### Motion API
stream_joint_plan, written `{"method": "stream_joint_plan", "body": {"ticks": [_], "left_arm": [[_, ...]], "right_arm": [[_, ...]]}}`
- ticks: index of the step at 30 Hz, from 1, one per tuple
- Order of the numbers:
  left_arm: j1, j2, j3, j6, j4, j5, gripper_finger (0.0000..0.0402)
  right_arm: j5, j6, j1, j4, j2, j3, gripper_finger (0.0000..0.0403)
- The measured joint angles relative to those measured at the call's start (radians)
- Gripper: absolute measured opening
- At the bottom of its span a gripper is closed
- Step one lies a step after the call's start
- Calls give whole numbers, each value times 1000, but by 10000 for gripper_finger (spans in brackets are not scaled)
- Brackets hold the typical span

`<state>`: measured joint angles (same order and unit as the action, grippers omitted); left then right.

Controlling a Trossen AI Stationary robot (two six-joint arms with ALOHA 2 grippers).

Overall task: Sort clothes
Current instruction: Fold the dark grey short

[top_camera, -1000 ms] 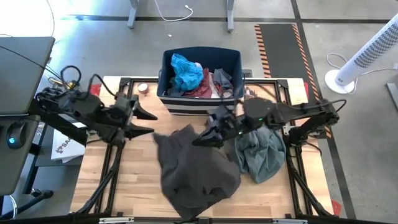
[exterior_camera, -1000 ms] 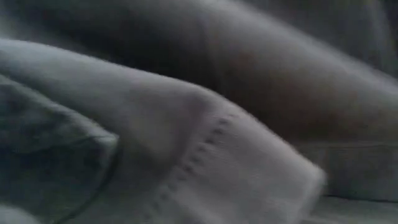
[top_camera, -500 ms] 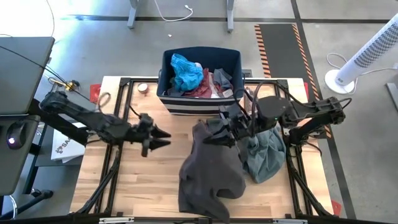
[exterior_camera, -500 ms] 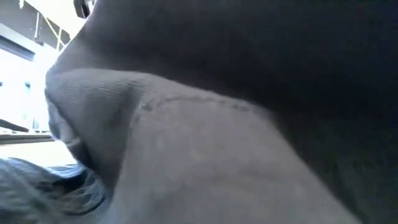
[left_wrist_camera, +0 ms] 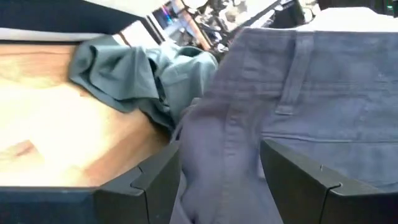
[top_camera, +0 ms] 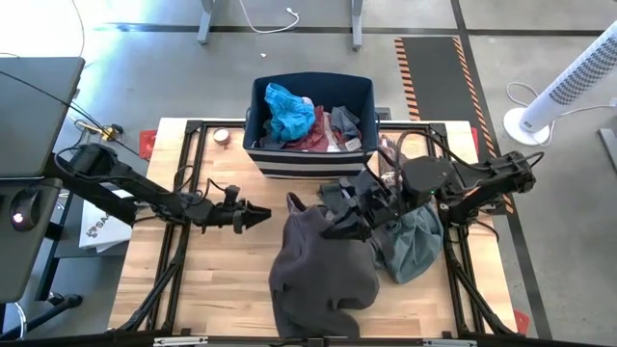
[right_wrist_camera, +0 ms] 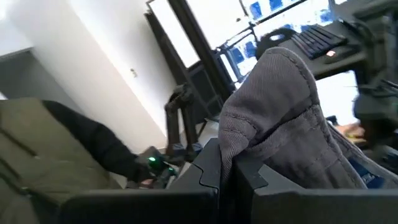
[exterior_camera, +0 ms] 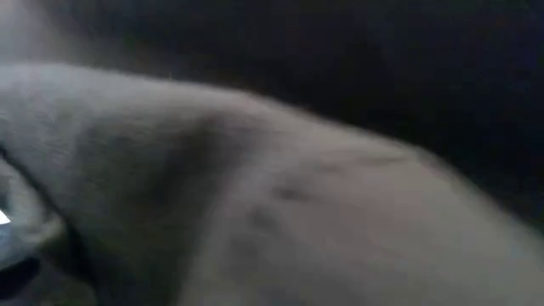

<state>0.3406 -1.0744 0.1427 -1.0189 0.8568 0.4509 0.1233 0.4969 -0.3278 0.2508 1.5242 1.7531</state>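
Since a second ago the left claw [top_camera: 258, 214] has swung out from the tabletop's left side toward the middle, and the trousers [top_camera: 323, 275] have been gathered from a wide spread into a narrower heap hanging from the right claw [top_camera: 349, 229].

The right claw is clamped on a fold of the trousers near their upper end, which its wrist view shows bunched between the fingers [right_wrist_camera: 208, 171]. From there the cloth trails down toward the front edge of the tabletop [top_camera: 217, 289], so its long axis runs roughly front to back.

The left claw stands half open and empty, pointing rightward at the trousers' raised left edge, just beside it but not touching. Its wrist view shows the waistband [left_wrist_camera: 323, 46] straight ahead between the open fingers [left_wrist_camera: 155, 180]. The left arm is the nearer one to that free edge.

The shirt [top_camera: 410, 241] lies crumpled under the right arm, and the bin [top_camera: 308, 159] with other clothes sits behind.
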Motion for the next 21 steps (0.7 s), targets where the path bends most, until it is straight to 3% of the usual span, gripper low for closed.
{"method": "stream_joint_plan", "body": {"ticks": [5,9,14,21], "left_arm": [[-49,-105,8,69,178,-119,213],[-103,-191,38,80,205,-160,213],[-157,-329,124,111,330,-357,213],[-187,-500,265,114,422,-497,213]], "right_arm": [[1,0,-28,-96,1,0,0],[1,1,-42,-160,1,0,0],[1,29,-49,-166,1,0,0],[1,45,-49,-166,1,0,0]]}}
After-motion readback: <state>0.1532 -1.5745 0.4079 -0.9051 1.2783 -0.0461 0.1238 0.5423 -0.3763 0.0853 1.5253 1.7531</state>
